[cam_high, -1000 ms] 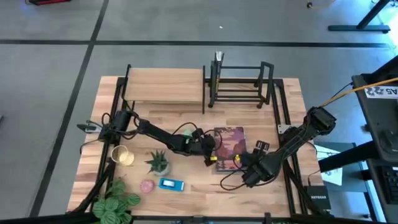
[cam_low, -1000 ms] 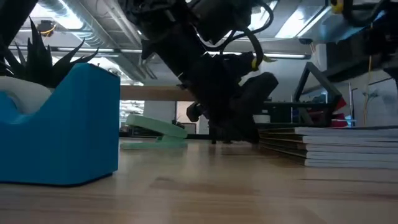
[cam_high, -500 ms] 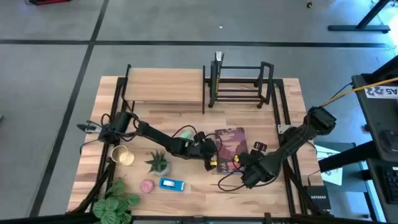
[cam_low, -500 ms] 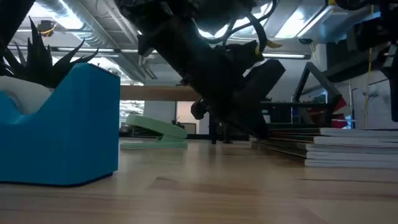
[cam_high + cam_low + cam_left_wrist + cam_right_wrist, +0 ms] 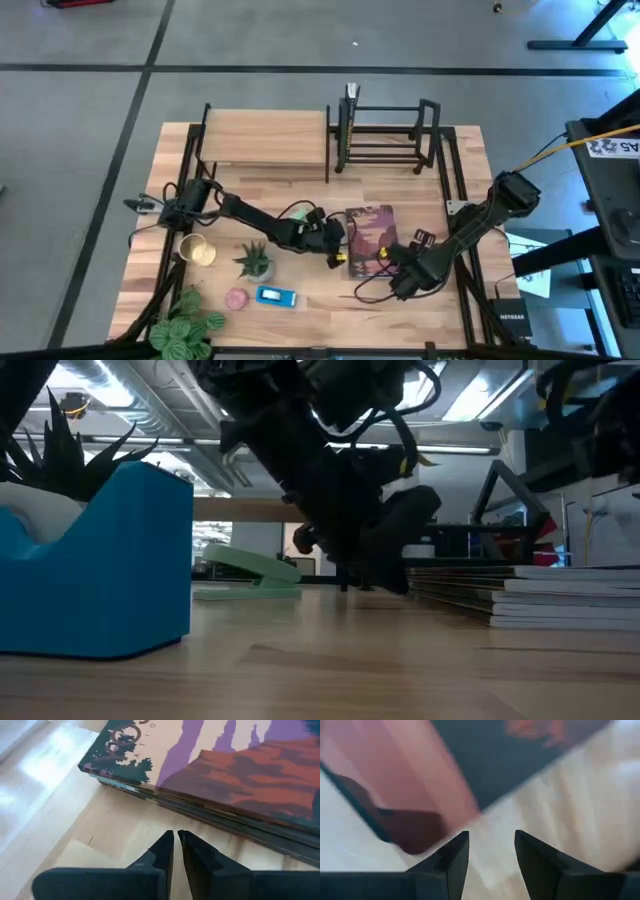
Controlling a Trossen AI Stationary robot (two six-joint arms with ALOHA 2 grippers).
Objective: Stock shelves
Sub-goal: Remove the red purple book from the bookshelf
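A stack of books, topped by a purple and orange cover, lies flat on the table in front of the black book rack. The wood-topped shelf stands to the rack's left. My left gripper is shut and low over the table, its tips pointing at the stack's left side with a strip of bare wood between. My right gripper is open at the stack's near right corner, nothing between its fingers.
Left of the stack, near the front, are a blue tape dispenser, a small succulent, a glass, a pink object and a leafy plant. A green stapler lies farther back. Cables trail beside both grippers.
My left gripper has tipped up a little beside the stack's left side, then come back down to where it was. The stack's upper books now sit slightly farther toward the table's right edge than the lower ones. My right gripper has stayed by the stack's near right corner.
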